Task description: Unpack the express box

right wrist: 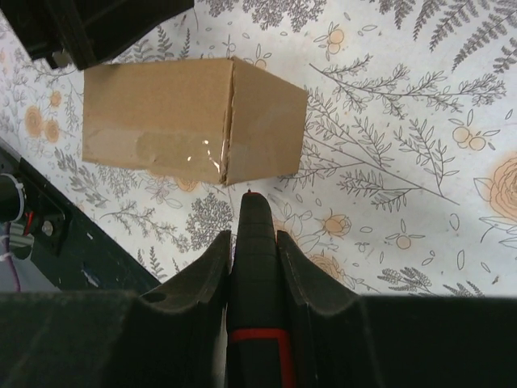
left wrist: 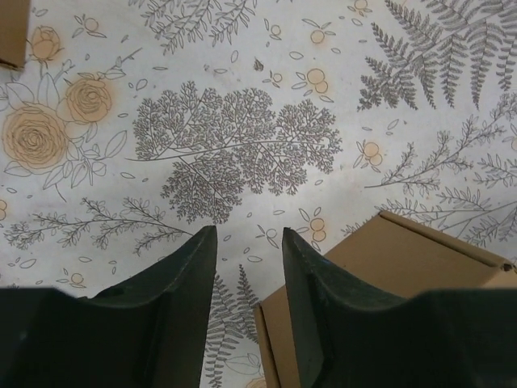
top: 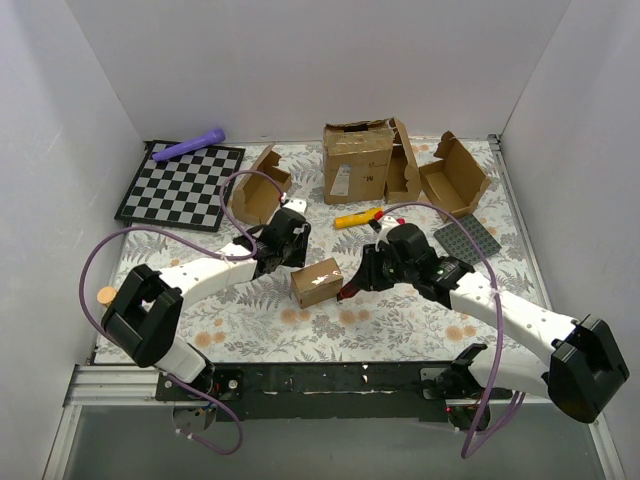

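Note:
The express box (top: 316, 281) is a small brown cardboard box, closed, lying on the floral cloth in the middle. It shows taped in the right wrist view (right wrist: 186, 121). My left gripper (top: 288, 262) is open and empty at the box's left end; its right finger (left wrist: 323, 283) hangs over the box's corner (left wrist: 404, 259). My right gripper (top: 358, 282) is shut on a black tool with a red band (right wrist: 255, 267). The tool's tip points at the box's lower edge, just short of it.
A large battered carton with a white label (top: 358, 160) stands at the back, with open mailer boxes to its left (top: 262, 185) and right (top: 455, 175). A checkerboard (top: 180, 183), a purple object (top: 190, 146), a yellow marker (top: 358, 217) and a grey plate (top: 466, 238) lie around.

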